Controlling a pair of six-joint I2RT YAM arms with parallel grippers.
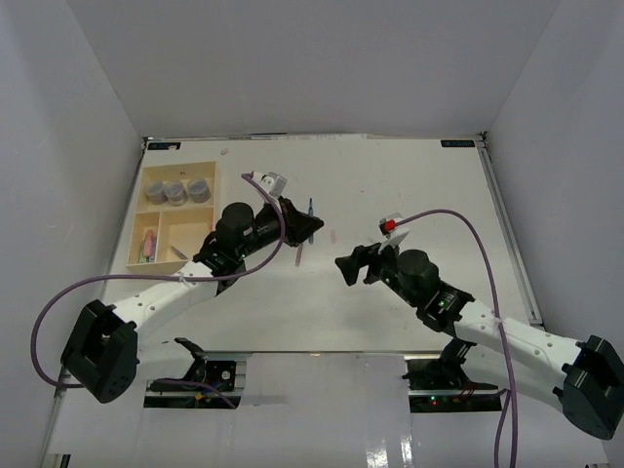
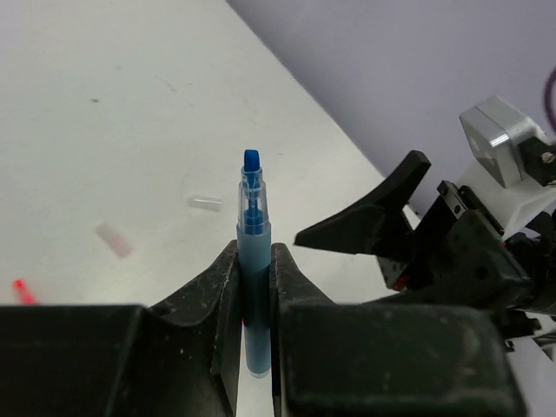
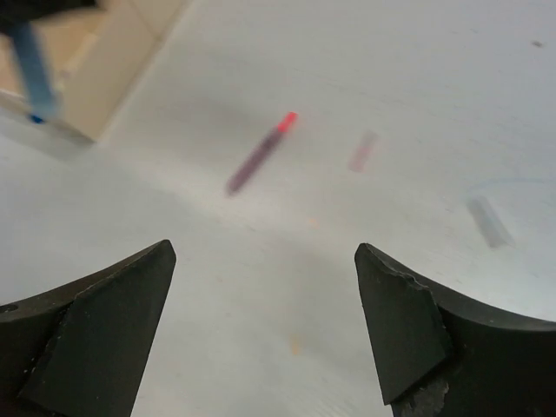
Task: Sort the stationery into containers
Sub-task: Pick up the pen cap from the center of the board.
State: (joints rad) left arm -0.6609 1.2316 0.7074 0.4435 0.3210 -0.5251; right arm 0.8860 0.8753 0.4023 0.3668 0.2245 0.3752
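The blue marker (image 2: 252,208) is clamped upright between the closed jaws of your left gripper (image 2: 254,256), its tip uncapped, out to the right of the cream tray (image 1: 175,208). Your right gripper (image 3: 262,252) has its jaws wide apart with nothing between them, and a red-tipped pen (image 3: 261,155) lies on the white table (image 1: 409,175) ahead of it. In the tray, three grey pots (image 1: 176,192) sit in the long section and a pink pen (image 1: 148,244) lies in a smaller one.
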